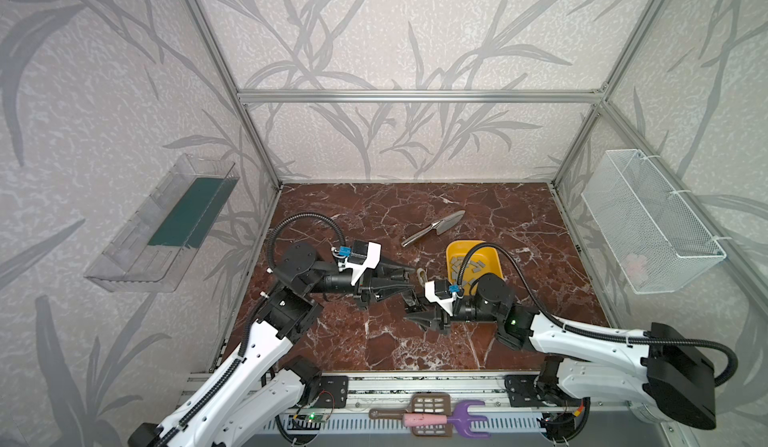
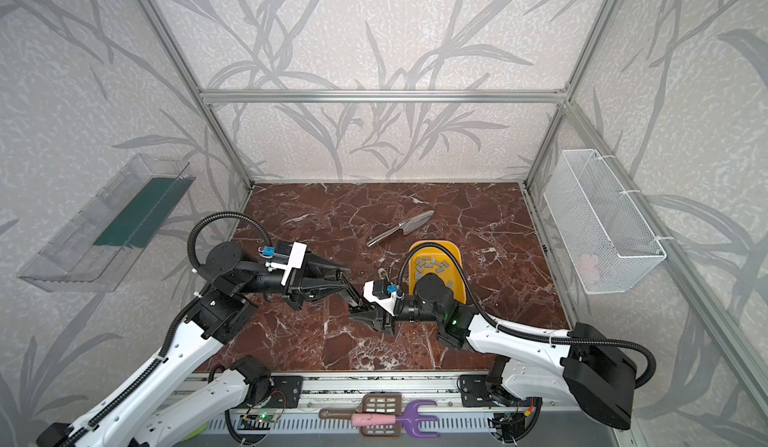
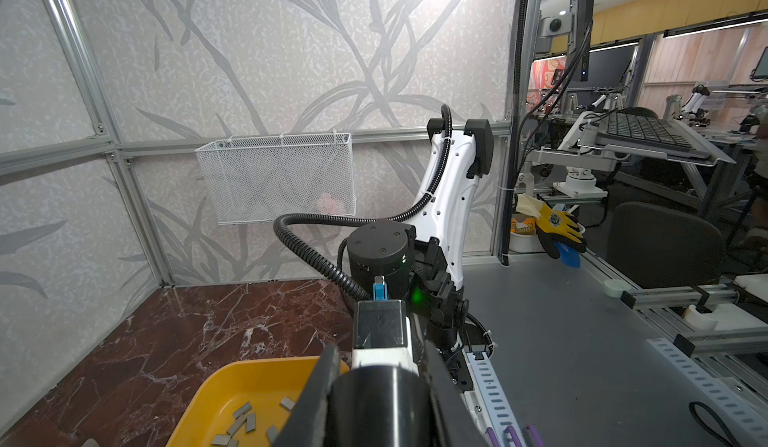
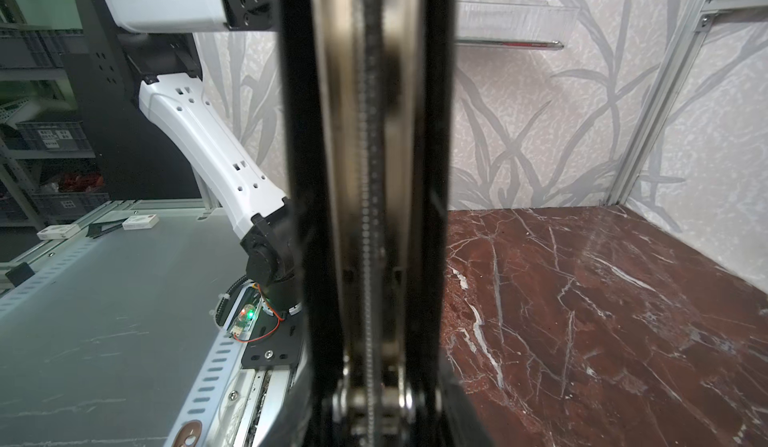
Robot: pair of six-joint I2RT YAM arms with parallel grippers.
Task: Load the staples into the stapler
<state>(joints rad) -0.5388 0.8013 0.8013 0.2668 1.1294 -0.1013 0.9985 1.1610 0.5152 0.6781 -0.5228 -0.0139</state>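
**Yellow tray holds the staples; stapler sits between your two pincers**

Your yellow tray (image 1: 492, 260) rests on the marbled tabletop (image 1: 374, 216), right of centre in both top views. The staples (image 1: 467, 268) lie loose in it as a scatter of short grey strips. The right arm's wrist covers the tray's near end.

Just beside the tray, toward the middle, your left pincer (image 1: 405, 285) is clamped on the black stapler (image 1: 411, 299). Its wrist view shows that dark body wedged between the two fingers.

Your right pincer (image 1: 415, 315) meets the stapler from the opposite side, with its jaws narrow on either side of it. That wrist view is filled by the stapler's black sides and metal channel, so you cannot tell whether those jaws actually press on it.

On the left wall, a clear plastic bin (image 1: 137, 258) carries a dark green sheet (image 1: 187, 212). On the right wall, a white mesh basket (image 1: 648, 224) holds something pale pink (image 1: 636, 267), too blurred to name. A metal trowel (image 1: 434, 226) lies on the tabletop behind the tray, apart from it.
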